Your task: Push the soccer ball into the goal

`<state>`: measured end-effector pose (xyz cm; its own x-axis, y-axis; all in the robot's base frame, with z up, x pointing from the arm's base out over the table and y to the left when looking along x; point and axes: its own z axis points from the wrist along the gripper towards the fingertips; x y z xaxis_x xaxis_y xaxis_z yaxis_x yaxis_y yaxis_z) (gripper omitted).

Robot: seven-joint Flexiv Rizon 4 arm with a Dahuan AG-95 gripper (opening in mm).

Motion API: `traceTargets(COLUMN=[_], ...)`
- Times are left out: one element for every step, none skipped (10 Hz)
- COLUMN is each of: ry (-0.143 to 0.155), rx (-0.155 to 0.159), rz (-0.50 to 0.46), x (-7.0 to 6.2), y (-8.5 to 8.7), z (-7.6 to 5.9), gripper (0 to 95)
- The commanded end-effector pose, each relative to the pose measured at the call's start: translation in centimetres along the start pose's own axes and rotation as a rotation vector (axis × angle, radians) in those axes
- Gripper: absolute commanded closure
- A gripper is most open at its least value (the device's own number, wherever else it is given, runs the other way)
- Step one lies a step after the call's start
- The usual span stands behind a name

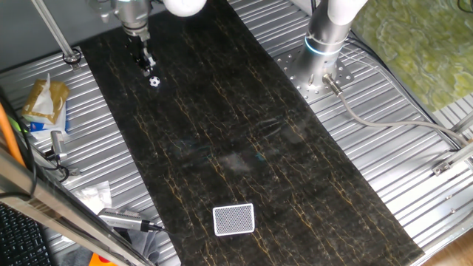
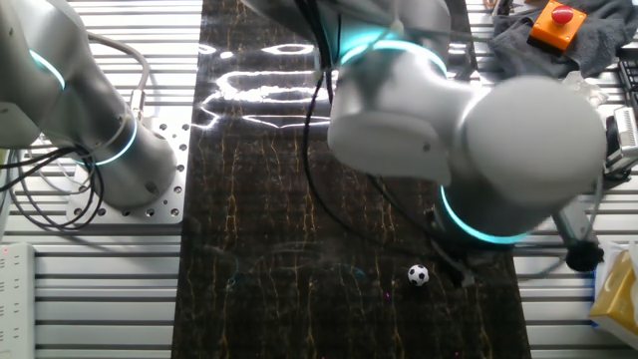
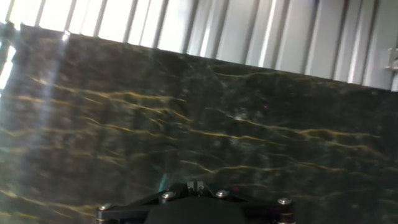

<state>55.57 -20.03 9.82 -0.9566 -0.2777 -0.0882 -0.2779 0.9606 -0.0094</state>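
While the goal [image 1: 233, 219] sits at the near end of the dark marbled surface [image 1: 244, 133] in one fixed view, nothing lies on the mat between it and the ball [image 1: 154, 82], which rests well apart at the far end. Off the mat, beside the ball's end, lie a yellow packet [image 1: 44, 100] and loose cables; the arm's base [image 1: 323, 70] stands on the opposite side. The ball lies just beside the tip of the jaws, on the goal side. They are closed.

Pincer [image 1: 148, 65] beside soccer ball [image 1: 154, 82] — goal [image 1: 233, 219] well apart.
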Motion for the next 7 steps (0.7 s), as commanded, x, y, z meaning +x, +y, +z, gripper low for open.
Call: traceTargets(ry=[-0.049, -0.058, -0.058, -0.057, -0.054, -0.054, -0.041], rx=[0.023, 0.023, 0.019, 0.018, 0.012, 0.012, 0.002], rz=[-0.084, -0.108, -0.136, -0.136, -0.130, -0.130, -0.135], x=[0.2, 0.2, 0.3, 0.4, 0.5, 0.5, 0.5], y=[-1.3, -1.6, -2.1, -2.2, -2.3, -2.3, -2.3], z=[0.4, 0.5, 0.6, 0.6, 0.5, 0.5, 0.6], gripper=[95.0, 76.0, 38.0, 38.0, 19.0, 19.0, 19.0])
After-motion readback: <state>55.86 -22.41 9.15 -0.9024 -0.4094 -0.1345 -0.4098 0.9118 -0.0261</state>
